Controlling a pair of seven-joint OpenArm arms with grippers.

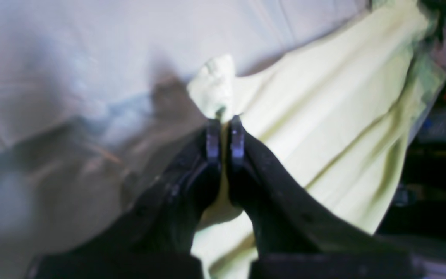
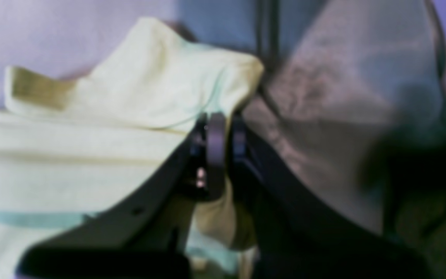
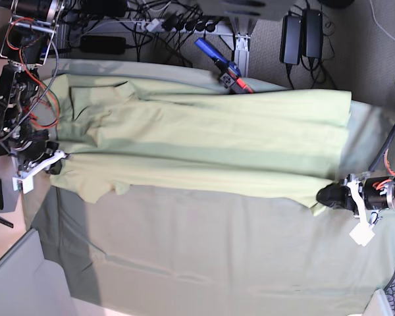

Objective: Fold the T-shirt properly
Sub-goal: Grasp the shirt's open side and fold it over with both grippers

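I see a plain pale yellow-green shirt (image 3: 204,141) on a duller grey-green cloth (image 3: 204,257) covering the counter. My left tool (image 1: 225,133) and right tool (image 2: 223,131) are black, with greyish pads. A blue-handled implement with red (image 3: 220,66) lies at the far edge.

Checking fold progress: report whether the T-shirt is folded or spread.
Partly folded: the T-shirt lies doubled lengthwise, both grippers pinching its near edge.
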